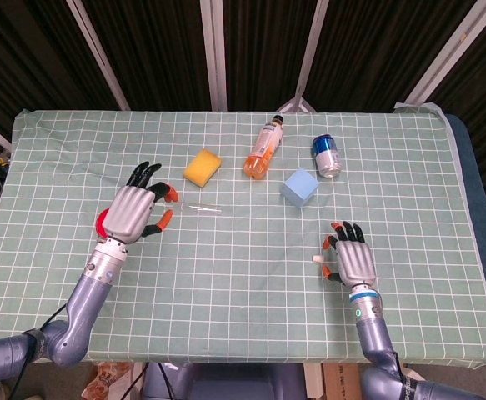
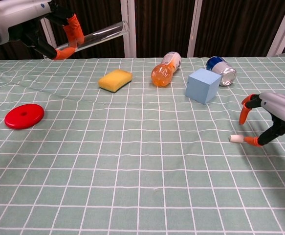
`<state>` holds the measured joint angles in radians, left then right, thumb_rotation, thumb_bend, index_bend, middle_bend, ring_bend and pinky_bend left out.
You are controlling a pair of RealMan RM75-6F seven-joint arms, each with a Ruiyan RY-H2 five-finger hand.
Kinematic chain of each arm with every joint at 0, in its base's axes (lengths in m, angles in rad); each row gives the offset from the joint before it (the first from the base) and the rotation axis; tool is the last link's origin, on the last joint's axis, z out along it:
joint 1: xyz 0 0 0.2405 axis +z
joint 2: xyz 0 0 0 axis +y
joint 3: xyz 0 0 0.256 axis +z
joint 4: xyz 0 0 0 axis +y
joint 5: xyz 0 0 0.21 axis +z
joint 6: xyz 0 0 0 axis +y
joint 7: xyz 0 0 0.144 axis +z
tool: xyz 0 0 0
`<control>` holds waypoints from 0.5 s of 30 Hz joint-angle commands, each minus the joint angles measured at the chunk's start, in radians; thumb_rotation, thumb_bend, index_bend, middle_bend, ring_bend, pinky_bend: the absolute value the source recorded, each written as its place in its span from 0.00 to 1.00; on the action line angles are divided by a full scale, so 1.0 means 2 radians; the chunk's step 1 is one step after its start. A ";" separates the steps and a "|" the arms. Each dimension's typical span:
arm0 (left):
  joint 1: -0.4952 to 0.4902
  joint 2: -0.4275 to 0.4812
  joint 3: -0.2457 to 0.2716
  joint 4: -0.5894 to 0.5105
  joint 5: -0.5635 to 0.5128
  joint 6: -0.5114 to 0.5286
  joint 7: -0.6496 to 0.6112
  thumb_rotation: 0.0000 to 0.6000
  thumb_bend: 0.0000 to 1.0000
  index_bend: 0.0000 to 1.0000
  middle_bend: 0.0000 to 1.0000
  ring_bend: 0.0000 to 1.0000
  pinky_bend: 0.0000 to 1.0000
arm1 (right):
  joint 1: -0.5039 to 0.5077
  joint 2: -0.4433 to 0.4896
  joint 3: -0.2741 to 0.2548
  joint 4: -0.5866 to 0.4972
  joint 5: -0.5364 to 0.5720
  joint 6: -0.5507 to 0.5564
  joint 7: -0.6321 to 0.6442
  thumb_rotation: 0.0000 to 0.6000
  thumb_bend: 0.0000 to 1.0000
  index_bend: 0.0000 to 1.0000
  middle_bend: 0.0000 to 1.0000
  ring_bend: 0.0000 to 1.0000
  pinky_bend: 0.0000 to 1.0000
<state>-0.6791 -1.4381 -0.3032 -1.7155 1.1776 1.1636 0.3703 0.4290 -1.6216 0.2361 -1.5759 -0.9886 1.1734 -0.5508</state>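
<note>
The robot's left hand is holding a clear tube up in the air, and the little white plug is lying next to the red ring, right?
Not quite. The left hand does hold the clear tube up, but the white plug lies by the right hand, far from the red ring. The chest view shows it.

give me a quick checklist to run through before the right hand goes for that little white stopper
1. Left hand holds the clear tube off the table: ok.
2. Right hand is open beside the white stopper: ok.
3. Stopper not yet pinched: ok, a fingertip sits right next to it; contact cannot tell.
4. Stopper lies apart from the blue cube: ok.
5. Tube's open end faces the stopper side: cannot tell.
</note>
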 commanded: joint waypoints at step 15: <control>-0.009 -0.004 0.006 0.018 -0.005 -0.003 -0.012 1.00 0.67 0.50 0.50 0.09 0.00 | 0.018 -0.026 -0.003 0.042 0.033 -0.003 -0.007 1.00 0.33 0.48 0.17 0.00 0.00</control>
<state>-0.6965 -1.4459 -0.2917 -1.6810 1.1668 1.1570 0.3461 0.4644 -1.6729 0.2295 -1.4930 -0.9244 1.1675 -0.5657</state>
